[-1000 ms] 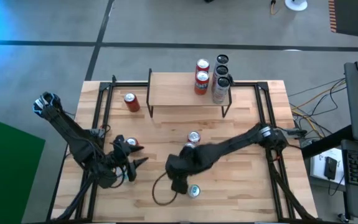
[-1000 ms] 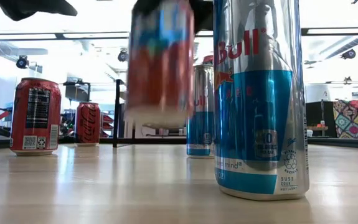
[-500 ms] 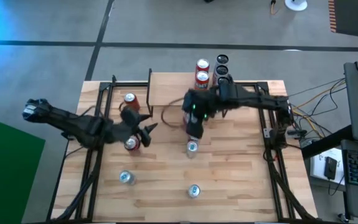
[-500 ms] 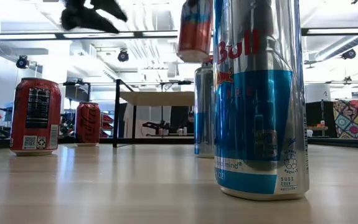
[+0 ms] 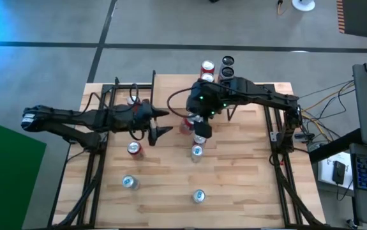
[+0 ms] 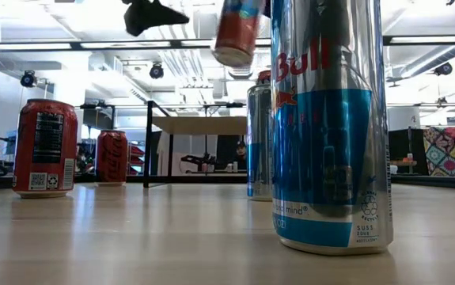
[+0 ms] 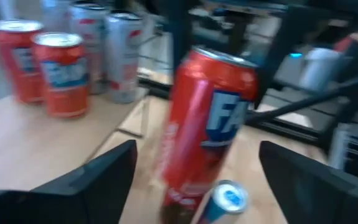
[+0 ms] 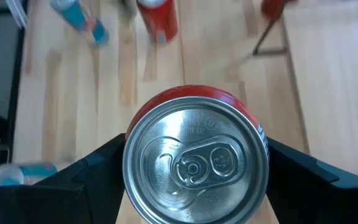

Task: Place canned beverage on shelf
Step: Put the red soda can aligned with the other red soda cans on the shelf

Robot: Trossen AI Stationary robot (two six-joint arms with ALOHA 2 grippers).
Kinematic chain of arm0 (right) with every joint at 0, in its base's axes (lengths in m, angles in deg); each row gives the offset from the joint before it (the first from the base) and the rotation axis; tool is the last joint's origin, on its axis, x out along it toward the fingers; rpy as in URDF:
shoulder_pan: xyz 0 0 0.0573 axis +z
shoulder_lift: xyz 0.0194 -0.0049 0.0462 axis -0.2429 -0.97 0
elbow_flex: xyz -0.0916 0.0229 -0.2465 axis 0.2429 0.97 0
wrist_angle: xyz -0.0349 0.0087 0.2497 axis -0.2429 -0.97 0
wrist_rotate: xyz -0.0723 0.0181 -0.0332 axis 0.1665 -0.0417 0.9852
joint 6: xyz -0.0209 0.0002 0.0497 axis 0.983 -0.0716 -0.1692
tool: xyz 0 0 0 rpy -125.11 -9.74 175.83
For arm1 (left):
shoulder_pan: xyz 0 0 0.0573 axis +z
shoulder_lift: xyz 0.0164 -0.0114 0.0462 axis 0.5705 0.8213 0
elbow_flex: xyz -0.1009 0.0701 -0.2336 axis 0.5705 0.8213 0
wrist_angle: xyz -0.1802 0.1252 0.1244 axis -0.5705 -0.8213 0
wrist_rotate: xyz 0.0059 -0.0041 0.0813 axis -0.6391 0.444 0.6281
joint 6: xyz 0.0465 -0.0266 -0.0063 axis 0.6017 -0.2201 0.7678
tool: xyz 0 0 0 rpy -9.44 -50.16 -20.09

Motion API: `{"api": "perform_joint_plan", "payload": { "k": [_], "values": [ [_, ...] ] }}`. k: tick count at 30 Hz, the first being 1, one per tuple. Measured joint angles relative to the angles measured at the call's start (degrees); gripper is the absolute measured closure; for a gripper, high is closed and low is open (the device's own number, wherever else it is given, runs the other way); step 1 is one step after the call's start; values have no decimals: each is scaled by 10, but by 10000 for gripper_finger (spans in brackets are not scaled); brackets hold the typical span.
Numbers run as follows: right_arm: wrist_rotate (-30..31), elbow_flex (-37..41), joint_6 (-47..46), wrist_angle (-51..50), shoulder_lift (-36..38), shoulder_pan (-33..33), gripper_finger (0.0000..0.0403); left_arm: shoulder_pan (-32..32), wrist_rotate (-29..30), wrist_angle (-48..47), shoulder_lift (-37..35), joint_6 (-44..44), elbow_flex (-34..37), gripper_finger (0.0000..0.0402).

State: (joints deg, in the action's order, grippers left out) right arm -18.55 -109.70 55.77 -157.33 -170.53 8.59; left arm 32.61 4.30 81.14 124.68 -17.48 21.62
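A red can [image 5: 187, 124] hangs in the air in front of the shelf [image 5: 173, 92], with my right gripper [image 5: 194, 123] shut on it; the low view shows the can [image 6: 237, 32] high above the table. My left gripper [image 5: 165, 122] stands open just left of the can and touches nothing. In the left wrist view the can [image 7: 207, 124] shows beyond and between the spread fingers [image 7: 91, 183]. Several cans [image 5: 207, 69] stand upright on the shelf's right end. My right gripper pinches the red can between its two fingers [image 8: 94, 180], one on each side of the wall just below the top rim [image 8: 131, 149]. The fingers slant down from the table's right. The can hangs clear of table and shelf, tilted, its bottom [image 6: 231, 55] toward the left.
A red can [image 5: 134, 149] and three silver-blue cans [image 5: 196, 152] [image 5: 129, 183] [image 5: 198, 195] stand on the tabletop nearer the front. Another red can [image 6: 112, 157] stands left of the shelf, partly under my left arm. Black frame rails [image 5: 103, 128] run along both table sides.
My right gripper has lifted the red can from the table's middle and carried it toward the far edge, up to the shelf's front. My left gripper has swung up from the near left toward the held can, and its fingers stand wider apart.
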Motion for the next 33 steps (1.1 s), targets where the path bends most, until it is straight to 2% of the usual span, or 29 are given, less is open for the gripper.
{"api": "perform_joint_plan", "payload": {
  "k": [4,9,14,16,25,33],
  "values": [
    [-2,0,-10,47,-1,6,108,14,-61,-1,14,-1,0,51],
    [-2,0,7,63,-2,19,108,29,-100,4,18,-10,0,45],
    [-6,0,9,77,-2,26,108,58,-216,24,39,-35,0,45],
    [-9,0,12,76,-2,29,108,64,-245,36,51,-36,0,45],
    [-11,0,18,85,-2,41,108,75,-324,13,101,2,-68,60],
    [-22,0,15,80,-2,47,109,77,-344,-4,121,15,-85,87]
  ]
}}
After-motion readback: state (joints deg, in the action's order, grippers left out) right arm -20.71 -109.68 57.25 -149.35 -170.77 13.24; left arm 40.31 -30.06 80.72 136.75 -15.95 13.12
